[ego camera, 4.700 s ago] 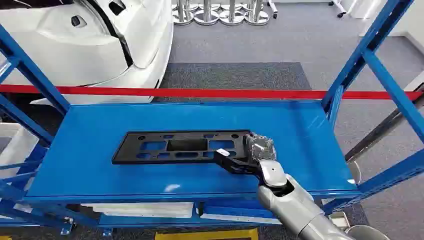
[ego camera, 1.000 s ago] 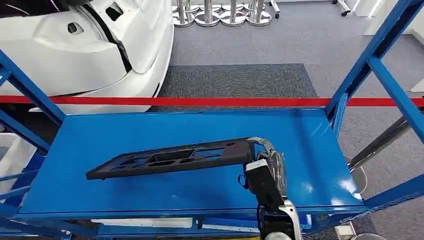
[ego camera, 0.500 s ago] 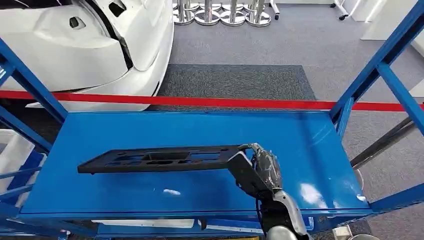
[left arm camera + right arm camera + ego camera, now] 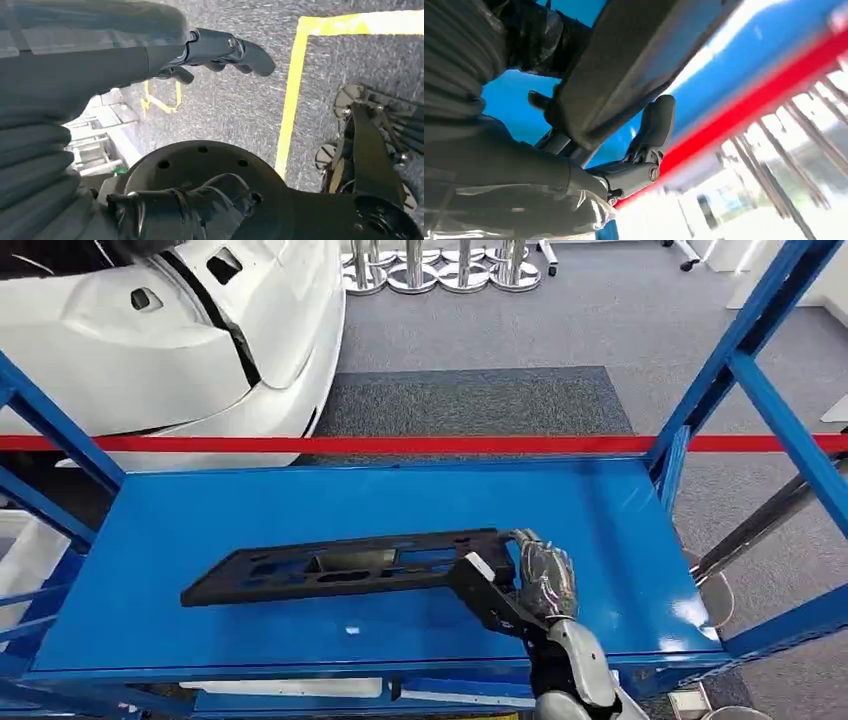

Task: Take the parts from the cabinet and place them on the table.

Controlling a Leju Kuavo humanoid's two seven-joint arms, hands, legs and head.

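Note:
A long black plastic bracket with cut-outs [image 4: 340,565] hangs just above the blue shelf [image 4: 200,510] of the cabinet, its left end slightly lower. My right hand [image 4: 535,585] grips the bracket's right end, fingers wrapped over its top edge. In the right wrist view the bracket [image 4: 639,60] runs across my right hand [image 4: 624,165], with the thumb against its edge. My left hand [image 4: 220,50] hangs over grey carpet with its fingers apart and nothing in it.
Blue uprights [image 4: 740,350] frame the shelf on the right and blue struts [image 4: 50,440] on the left. A red bar [image 4: 400,444] crosses behind the shelf. A white car body [image 4: 150,330] stands beyond, far left. Yellow floor tape [image 4: 295,85] marks the carpet.
The bracket lay flat on the shelf 4.7 s ago and is now lifted clear in my right hand. Over the last second its tilt has changed a little; the view shifts slightly.

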